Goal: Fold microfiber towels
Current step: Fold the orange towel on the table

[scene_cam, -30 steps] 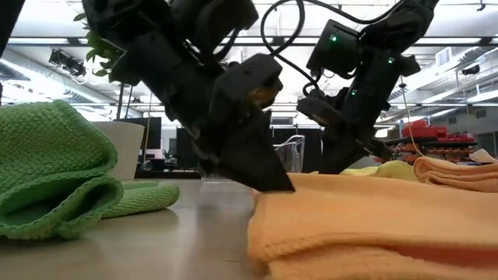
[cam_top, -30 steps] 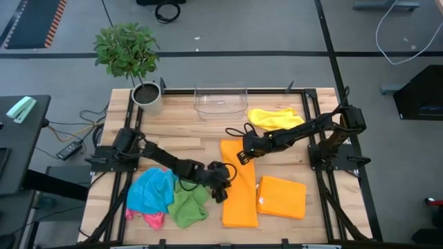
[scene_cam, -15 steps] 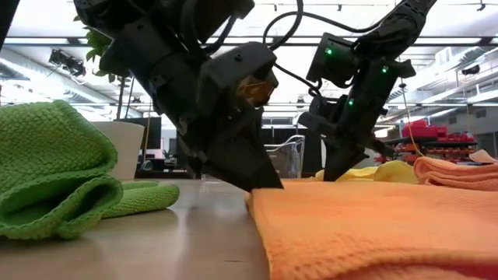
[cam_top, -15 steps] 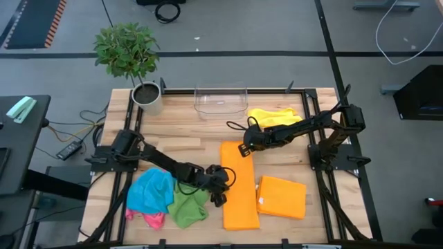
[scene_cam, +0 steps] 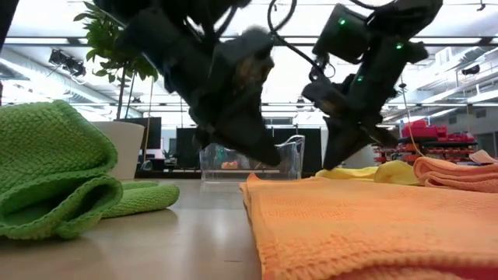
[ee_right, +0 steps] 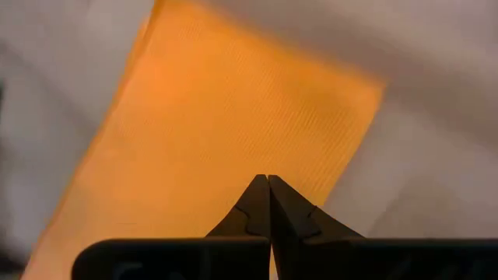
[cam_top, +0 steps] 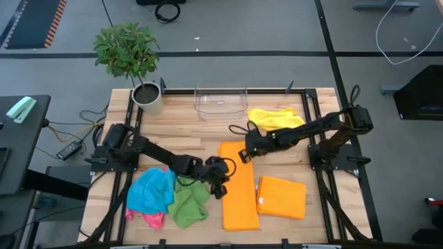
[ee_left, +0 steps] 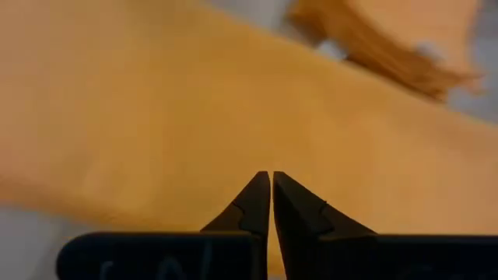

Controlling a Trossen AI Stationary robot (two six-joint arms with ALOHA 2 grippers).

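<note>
Since the earlier frames both grippers have lifted off the long orange towel (cam_top: 237, 185); the left one, which was pinching its left edge low on the table, now hangs above that edge, and the right one has risen over the far end. The towel now lies flat as a folded strip running from mid-table toward the near edge.

The left gripper (cam_top: 220, 181) hovers at the strip's left edge, its fingers (ee_left: 261, 204) pressed together with nothing between them. The right gripper (cam_top: 246, 152) is over the strip's far end, its fingers (ee_right: 259, 208) likewise pressed together and empty. In the low view both hang clear above the cloth (scene_cam: 366, 225).

Just right of the strip, near the table's near-right part, sits a folded orange towel (cam_top: 282, 197). A crumpled yellow towel (cam_top: 274, 118) lies toward the far right corner, beyond the right arm. At the near-left corner is a heap: a blue towel (cam_top: 150, 192), a green towel (cam_top: 189, 205) beside the strip, and a pink towel (cam_top: 154, 220) showing under the blue one.

A clear bin (cam_top: 221, 100) stands at the middle of the far edge, and a potted plant (cam_top: 131, 59) at the far-left corner of the table (cam_top: 181, 135).
</note>
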